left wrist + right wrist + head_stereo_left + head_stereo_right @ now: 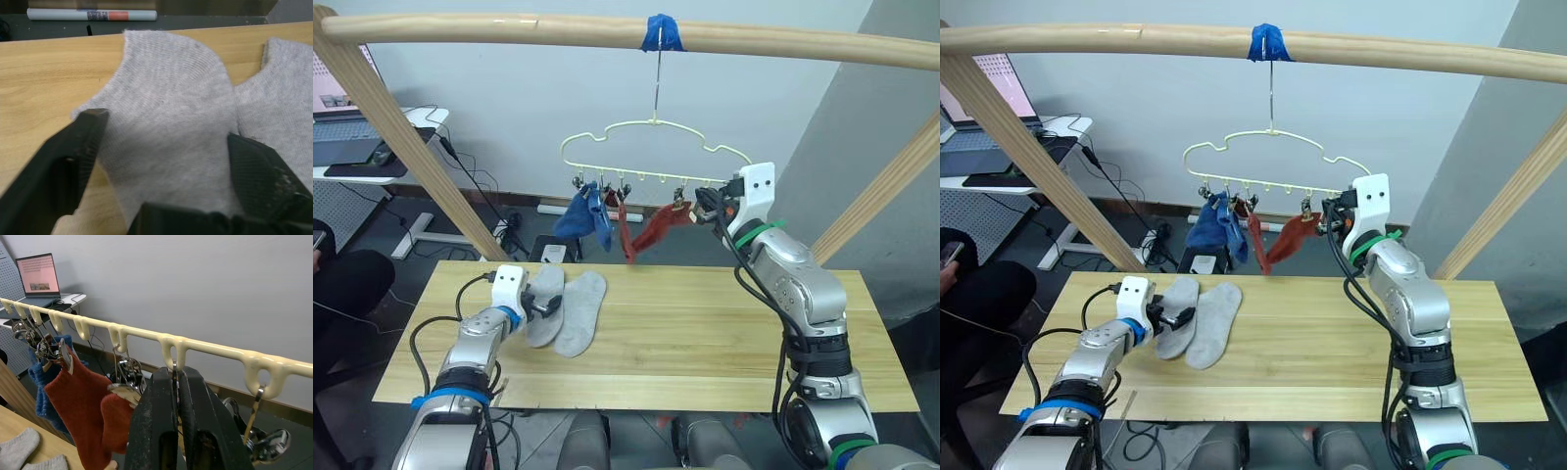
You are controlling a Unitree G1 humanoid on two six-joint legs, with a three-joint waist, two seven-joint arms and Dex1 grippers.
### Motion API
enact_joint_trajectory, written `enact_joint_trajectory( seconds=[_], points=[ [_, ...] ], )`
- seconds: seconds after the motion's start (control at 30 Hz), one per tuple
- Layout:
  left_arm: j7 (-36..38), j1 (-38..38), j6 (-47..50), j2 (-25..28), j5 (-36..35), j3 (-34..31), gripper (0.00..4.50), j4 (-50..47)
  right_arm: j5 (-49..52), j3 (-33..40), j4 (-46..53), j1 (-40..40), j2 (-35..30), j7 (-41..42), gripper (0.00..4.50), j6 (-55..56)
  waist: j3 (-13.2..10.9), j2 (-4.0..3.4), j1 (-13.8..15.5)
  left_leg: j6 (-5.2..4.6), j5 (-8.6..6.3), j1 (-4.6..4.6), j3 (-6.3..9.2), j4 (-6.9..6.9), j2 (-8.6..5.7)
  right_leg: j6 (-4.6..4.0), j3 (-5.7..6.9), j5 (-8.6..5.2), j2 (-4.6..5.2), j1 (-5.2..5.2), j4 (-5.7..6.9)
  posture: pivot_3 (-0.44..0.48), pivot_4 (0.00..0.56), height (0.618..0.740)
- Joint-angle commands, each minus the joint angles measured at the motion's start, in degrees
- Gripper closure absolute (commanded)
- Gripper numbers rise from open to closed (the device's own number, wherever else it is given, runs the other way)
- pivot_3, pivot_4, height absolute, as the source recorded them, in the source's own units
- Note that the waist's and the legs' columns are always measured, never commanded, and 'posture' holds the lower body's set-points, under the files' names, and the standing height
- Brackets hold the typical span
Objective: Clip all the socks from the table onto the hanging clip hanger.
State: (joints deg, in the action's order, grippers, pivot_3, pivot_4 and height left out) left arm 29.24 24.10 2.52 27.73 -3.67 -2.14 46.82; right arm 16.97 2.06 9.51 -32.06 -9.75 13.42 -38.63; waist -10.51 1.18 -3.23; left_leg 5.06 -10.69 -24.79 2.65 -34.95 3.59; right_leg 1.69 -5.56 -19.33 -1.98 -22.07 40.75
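Pale planks of the table [705, 343] lay below the clip hanger [651, 147], our landmark, which already carried two blue socks [587, 217] and two red socks [651, 230]. Under its left end two grey socks [570, 308] remained unclipped. We judged four done, two left. Our left gripper [166, 147] straddled one grey sock, spread wide; our right gripper [177, 406] was clenched on a clip's wire at the hanger bar.
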Motion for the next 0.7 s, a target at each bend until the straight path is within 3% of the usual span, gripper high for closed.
enact_joint_trajectory(
  seconds=[0.03,0.43,0.7],
  points=[
    [1.27,-0.66,-0.86,0.61,0.59,-0.18,1.44,1.48,0.29,1.01,2.23,0.83,-0.49,-0.58,4.5,-0.56,0.0,0.0,-0.07,0.0,0.0,0.0,0.0,0.0,0.0,0.0,0.0,0.0,0.0,0.0,0.01,-0.05,0.161,0.74],
    [4.37,-4.61,-2.3,2.76,-1.58,-2.51,4.25,-6.75,0.45,0.99,1.55,0.42,0.24,-1.18,4.5,0.1,0.01,0.02,-0.07,0.0,0.0,0.0,0.0,-0.01,0.0,-0.01,-0.01,0.0,0.0,0.0,0.03,-0.027,0.159,0.74],
    [9.84,-10.06,4.81,5.04,-8.17,-5.68,4.39,-27.96,1.36,2.18,0.95,-0.59,-0.06,-0.5,4.5,-0.48,0.01,0.02,0.09,0.01,0.01,-0.01,0.03,-0.01,0.02,-0.01,0.01,0.0,0.01,0.0,0.04,-0.012,0.16,0.74]
  ],
)
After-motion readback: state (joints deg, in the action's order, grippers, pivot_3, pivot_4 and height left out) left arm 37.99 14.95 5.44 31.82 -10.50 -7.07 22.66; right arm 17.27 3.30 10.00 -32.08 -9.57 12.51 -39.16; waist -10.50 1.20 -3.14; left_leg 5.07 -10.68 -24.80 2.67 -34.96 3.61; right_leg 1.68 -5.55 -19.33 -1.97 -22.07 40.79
